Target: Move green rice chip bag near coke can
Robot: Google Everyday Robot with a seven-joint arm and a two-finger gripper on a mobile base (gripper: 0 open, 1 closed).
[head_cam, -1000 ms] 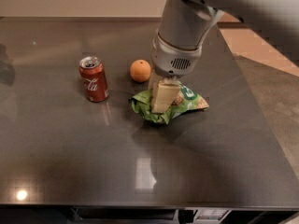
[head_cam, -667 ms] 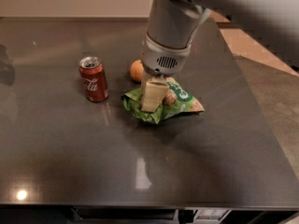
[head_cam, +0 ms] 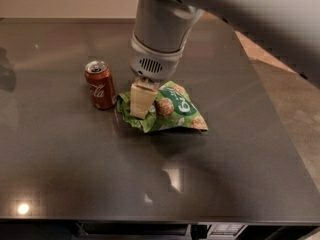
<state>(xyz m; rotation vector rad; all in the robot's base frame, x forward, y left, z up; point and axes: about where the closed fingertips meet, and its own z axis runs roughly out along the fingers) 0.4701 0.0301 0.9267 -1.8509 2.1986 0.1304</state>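
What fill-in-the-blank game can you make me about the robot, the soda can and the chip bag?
1. The coke can stands upright, and its colour is ____.
2. The gripper holds the green rice chip bag by the end nearest the ____.
3. In the camera view, the bag lies on the can's ____ side.

Missing words: red; can; right.
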